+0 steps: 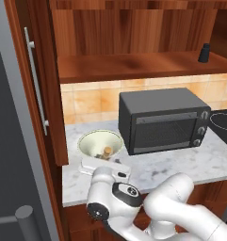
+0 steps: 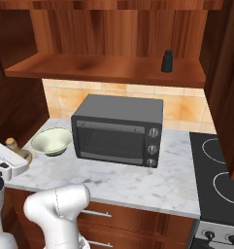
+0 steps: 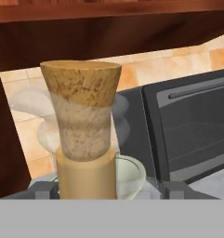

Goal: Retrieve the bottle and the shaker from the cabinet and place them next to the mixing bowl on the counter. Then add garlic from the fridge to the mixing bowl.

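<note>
The bottle (image 3: 88, 139), clear glass with a tan fill and a cork stopper, stands upright between my gripper's (image 3: 108, 189) fingertips, with a gap on its right side. The gripper is open. The bottle (image 1: 107, 151) is at the front rim of the pale green mixing bowl (image 1: 100, 141), and my gripper (image 1: 105, 165) sits low just in front of it. From the right, the bottle (image 2: 14, 146) is left of the bowl (image 2: 51, 141), above the hand (image 2: 7, 164). The dark shaker (image 1: 204, 52) (image 2: 167, 61) stands on the open cabinet shelf. No garlic is visible.
A black toaster oven (image 1: 164, 120) (image 2: 119, 129) stands right of the bowl on the marble counter (image 2: 138, 180). A stovetop (image 2: 220, 170) lies at the far right. A tall door with a long handle (image 1: 35, 80) rises on the left.
</note>
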### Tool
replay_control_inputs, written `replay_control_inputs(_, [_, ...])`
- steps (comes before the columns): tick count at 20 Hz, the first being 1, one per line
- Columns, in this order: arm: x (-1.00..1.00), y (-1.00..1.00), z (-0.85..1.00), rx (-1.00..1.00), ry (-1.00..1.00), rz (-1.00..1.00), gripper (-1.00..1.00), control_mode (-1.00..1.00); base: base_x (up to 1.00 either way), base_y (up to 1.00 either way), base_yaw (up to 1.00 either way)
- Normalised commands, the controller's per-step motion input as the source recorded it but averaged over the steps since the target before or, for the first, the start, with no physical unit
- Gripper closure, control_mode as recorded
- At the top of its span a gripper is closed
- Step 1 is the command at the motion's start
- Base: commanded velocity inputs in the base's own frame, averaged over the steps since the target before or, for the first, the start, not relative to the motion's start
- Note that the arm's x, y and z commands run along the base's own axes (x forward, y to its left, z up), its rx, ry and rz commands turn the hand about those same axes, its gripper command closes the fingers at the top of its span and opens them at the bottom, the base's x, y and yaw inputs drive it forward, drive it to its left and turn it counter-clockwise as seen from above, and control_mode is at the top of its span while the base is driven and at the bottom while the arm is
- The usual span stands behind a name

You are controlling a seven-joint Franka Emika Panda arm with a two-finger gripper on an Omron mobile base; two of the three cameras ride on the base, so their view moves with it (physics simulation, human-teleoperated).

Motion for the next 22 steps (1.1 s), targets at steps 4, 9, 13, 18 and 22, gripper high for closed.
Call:
replay_control_inputs(4, [0.01,0.23,-0.17,0.0,0.0,0.05,1.0,-1.0,0.0,0.0,0.0])
replay_control_inputs(9, [0.23,0.13,-0.34,0.0,0.0,0.06,1.0,-1.0,0.0,0.0,0.0])
replay_control_inputs(13, [0.37,0.11,-0.32,0.01,0.0,0.06,1.0,-1.0,0.0,0.0,0.0])
replay_control_inputs(18, [0.29,0.26,-0.26,0.07,0.02,0.05,1.0,-1.0,0.0,0.0,0.0])
replay_control_inputs(22, [0.19,0.41,-0.19,0.05,0.03,0.01,1.0,-1.0,0.0,0.0,0.0])
